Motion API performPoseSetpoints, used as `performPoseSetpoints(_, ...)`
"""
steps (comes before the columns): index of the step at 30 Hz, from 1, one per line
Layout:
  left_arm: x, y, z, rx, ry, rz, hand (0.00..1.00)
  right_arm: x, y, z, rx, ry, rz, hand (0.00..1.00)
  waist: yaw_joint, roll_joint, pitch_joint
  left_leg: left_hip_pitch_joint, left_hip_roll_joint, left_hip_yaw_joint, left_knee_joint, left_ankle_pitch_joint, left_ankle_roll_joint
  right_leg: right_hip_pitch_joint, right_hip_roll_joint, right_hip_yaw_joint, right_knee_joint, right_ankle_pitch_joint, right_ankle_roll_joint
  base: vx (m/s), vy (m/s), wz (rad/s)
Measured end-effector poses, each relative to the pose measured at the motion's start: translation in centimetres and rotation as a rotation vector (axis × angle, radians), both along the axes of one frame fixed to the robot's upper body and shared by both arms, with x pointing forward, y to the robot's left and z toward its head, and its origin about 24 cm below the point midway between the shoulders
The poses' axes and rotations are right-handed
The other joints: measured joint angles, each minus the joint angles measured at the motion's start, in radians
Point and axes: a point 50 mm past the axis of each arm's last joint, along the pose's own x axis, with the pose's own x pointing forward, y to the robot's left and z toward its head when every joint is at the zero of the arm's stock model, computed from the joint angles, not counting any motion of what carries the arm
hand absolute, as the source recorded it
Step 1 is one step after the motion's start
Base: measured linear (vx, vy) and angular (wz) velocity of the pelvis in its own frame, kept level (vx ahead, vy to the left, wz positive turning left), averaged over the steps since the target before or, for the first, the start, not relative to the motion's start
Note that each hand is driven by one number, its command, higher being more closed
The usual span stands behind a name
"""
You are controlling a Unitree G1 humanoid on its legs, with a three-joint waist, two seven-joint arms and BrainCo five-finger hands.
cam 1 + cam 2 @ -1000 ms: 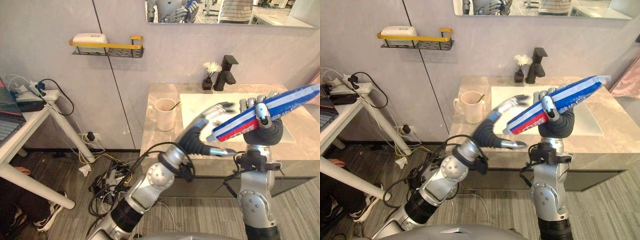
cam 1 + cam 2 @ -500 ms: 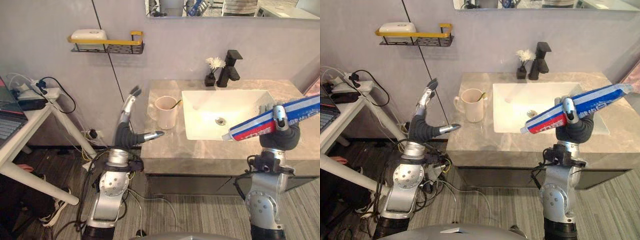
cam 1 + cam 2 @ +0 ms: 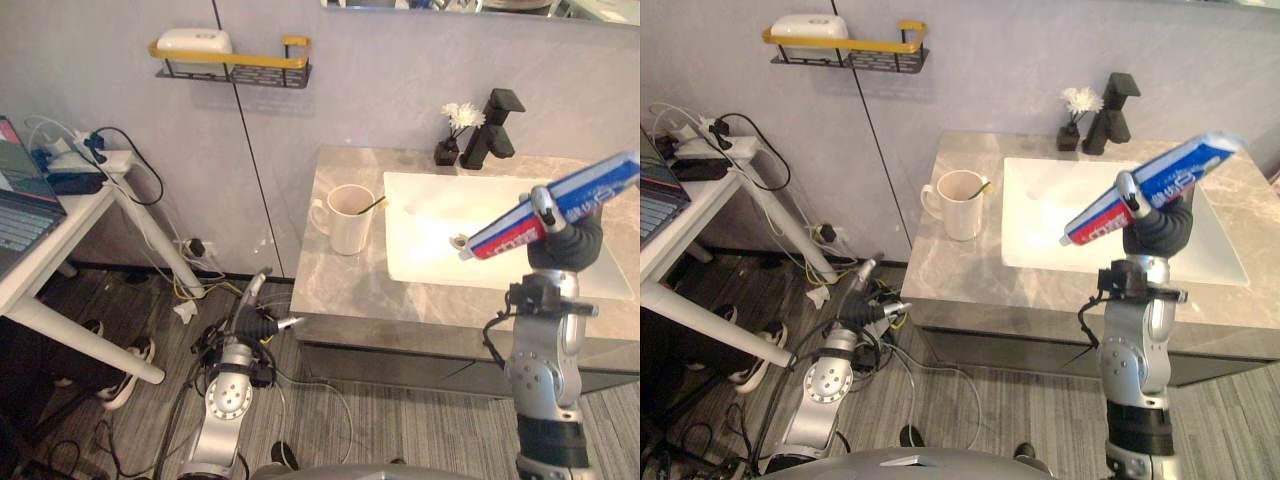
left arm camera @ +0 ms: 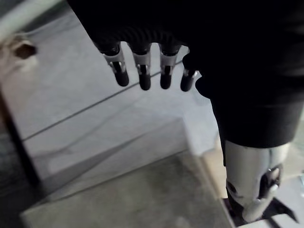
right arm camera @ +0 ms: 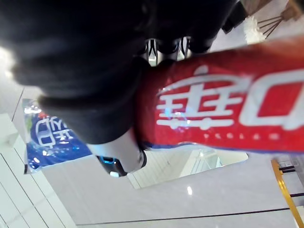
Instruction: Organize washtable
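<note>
A large red, white and blue toothpaste tube [image 3: 556, 204] slants upward over the front of the white sink [image 3: 440, 225], and my right hand [image 3: 568, 243] is shut on it. The right wrist view shows the tube's red part [image 5: 223, 109] pressed against the hand's dark cover. A cream mug [image 3: 348, 217] with a thin dark stick with a yellowish tip in it stands on the marble washtable [image 3: 335, 285], left of the sink. My left hand [image 3: 261, 318] is beside the washtable at about counter height, open, with straight fingers [image 4: 142, 73] and nothing in it.
A black faucet [image 3: 496, 129] and a small vase of white flowers [image 3: 455, 135] stand behind the sink. A yellow-railed wall shelf [image 3: 240, 62] carries a white box [image 3: 195, 42]. A white table [image 3: 70, 225] with a laptop stands at the left, and cables lie on the floor [image 3: 200, 350].
My left arm has dropped to about counter height. The camera has shifted. The right hand keeps the tube held up.
</note>
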Motion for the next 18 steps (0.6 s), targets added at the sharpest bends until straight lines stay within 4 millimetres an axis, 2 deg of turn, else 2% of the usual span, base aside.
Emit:
performPoseSetpoints(5,-2.6,0.2,-5.8,-0.016,0.294,0.018,0.00,2.5,-0.5,1.4,-0.055,0.018,-0.031,1.00,0.009,-0.019,0.012,-0.009,0.001,-0.004,0.000,0.000,0.000,-0.004,0.000,-0.011,0.000,0.002,0.001,0.02,-0.003,0.04)
performPoseSetpoints(8,-3.7,-0.3,-7.3,-0.042,0.385,0.017,0.00,3.3,-0.7,2.4,-0.099,0.015,-0.062,1.00,0.028,-0.021,0.013,-0.026,0.002,-0.005,0.000,0.000,0.000,-0.021,0.000,-0.016,0.000,0.016,0.003,0.00,0.003,0.02)
performPoseSetpoints(15,-5.5,-0.3,-9.5,-0.064,0.516,0.030,0.00,6.0,0.3,4.4,-0.205,0.033,-0.089,1.00,0.043,-0.022,0.016,-0.042,0.006,-0.004,-0.001,-0.001,0.000,-0.040,0.000,-0.014,-0.002,0.031,-0.001,-0.05,0.002,-0.01)
performPoseSetpoints(16,-6.3,-0.7,-10.3,-0.064,0.565,0.017,0.00,7.3,0.7,7.2,-0.216,-0.021,-0.113,1.00,0.062,-0.024,0.042,-0.066,0.018,-0.004,-0.001,0.011,-0.007,-0.062,0.007,-0.015,-0.005,0.033,-0.013,-0.14,-0.058,-0.02)
performPoseSetpoints(18,-6.6,-0.9,-10.5,-0.069,0.583,0.016,0.00,7.5,0.9,7.6,-0.218,-0.021,-0.117,1.00,0.074,-0.028,0.044,-0.073,0.024,-0.004,-0.001,0.019,-0.005,-0.067,0.014,-0.015,-0.011,0.036,-0.018,-0.06,-0.033,-0.01)
